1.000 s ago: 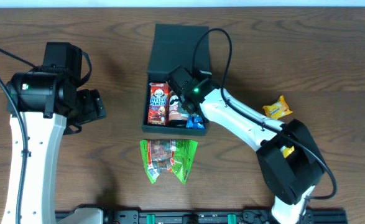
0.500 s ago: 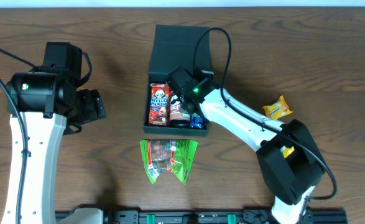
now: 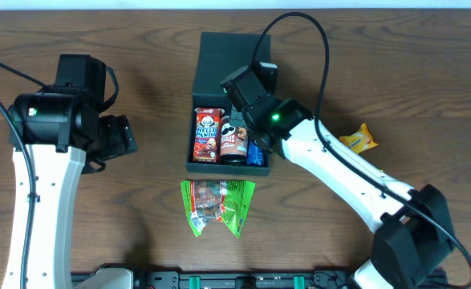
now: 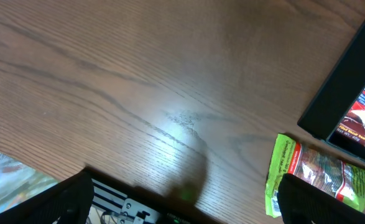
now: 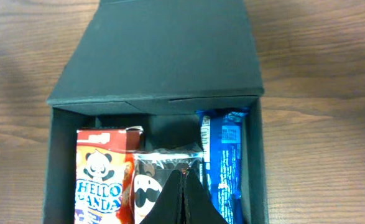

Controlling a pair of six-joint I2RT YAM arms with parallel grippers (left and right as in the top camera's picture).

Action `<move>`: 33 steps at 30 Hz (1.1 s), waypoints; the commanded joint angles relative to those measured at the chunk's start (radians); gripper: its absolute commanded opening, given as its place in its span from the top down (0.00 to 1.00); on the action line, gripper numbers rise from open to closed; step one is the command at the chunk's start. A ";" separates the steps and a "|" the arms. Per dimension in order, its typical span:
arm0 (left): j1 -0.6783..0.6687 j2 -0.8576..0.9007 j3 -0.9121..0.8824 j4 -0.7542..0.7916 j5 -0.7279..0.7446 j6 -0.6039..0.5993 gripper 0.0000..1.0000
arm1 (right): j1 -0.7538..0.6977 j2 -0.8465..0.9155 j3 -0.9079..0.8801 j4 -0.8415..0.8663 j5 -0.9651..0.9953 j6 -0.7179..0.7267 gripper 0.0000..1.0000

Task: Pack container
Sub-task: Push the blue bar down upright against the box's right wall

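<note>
- The container point(image 3: 219, 64) sits on the wooden table point(image 3: 139, 48) with its hinged lid thrown back flat behind it, so we can see straight into the box.
- Inside the container we count three snacks side by side. A red Hello Panda box point(image 5: 101, 180) lies by the left wall, a Pringles can point(image 5: 151, 183) is in the middle, and a blue packet point(image 5: 222, 162) runs along the right wall.
- The right gripper point(image 5: 182, 196) hangs over the container, above the Pringles can. Its two fingers are pressed together to a point and carry nothing.
- We cannot tell from the wrist view whether the fingertips touch the can or float just above it.
- A green packet point(image 3: 217, 205) lies on the table just in front of the container's front wall, near it but apart.
- A yellow packet point(image 3: 358, 140) lies well to the right of the container, on bare wood.
- The left gripper point(image 4: 185, 193) is well to the left of the container. Its fingers are spread wide and there is only table between them.
- From the left wrist we see the container's front left corner and part of the green packet at the edge of the view.
</note>
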 commanded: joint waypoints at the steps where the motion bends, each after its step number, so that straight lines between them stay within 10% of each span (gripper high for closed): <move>1: 0.005 0.001 -0.004 -0.003 -0.018 -0.003 0.05 | -0.012 0.034 0.000 0.005 -0.022 -0.016 0.98; 33: 0.005 0.001 -0.004 -0.003 -0.017 -0.003 0.05 | -0.017 0.212 0.000 0.069 -0.156 -0.017 0.99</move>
